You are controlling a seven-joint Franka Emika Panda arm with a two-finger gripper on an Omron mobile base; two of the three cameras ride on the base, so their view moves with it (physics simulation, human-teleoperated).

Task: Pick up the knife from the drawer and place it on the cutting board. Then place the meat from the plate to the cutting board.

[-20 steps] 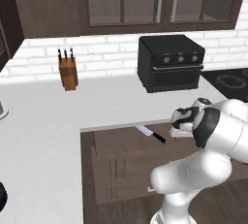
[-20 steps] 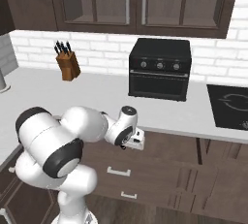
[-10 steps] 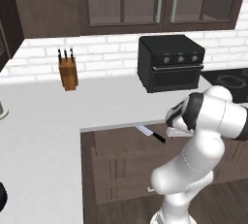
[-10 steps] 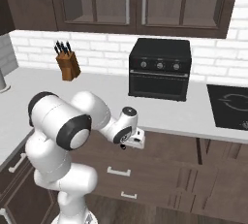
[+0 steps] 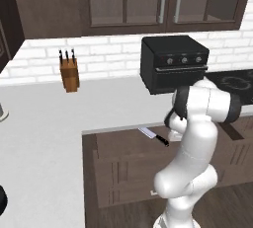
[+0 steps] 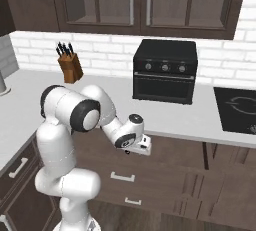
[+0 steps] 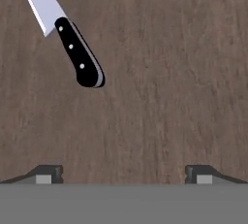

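Hovering my tool (image 7: 124, 172) over the open drawer (image 5: 123, 153) right now, fingers spread wide with nothing between them. The knife (image 7: 65, 34) lies flat on the drawer's wooden bottom, off to the upper left in the hand view, black riveted handle nearest me and the blade running out past the edge of the picture. Nothing sits between the tool and the handle, just bare wood grain.

From the left base view the knife (image 5: 153, 136) shows up as a small sliver in the drawer just left of my arm, under the front edge of the white tabletop (image 5: 59, 113). On the tabletop further back there's a black toaster oven (image 5: 174, 63) to the right and a wooden knife block (image 5: 69, 71) over to the left, both well apart from the drawer.

The right base view gives a side look at the tool (image 6: 141, 145) hanging in front of the lower cabinets, and my arm blocks the drawer's inside there. It also catches a black cooktop (image 6: 237, 110) at the far right.
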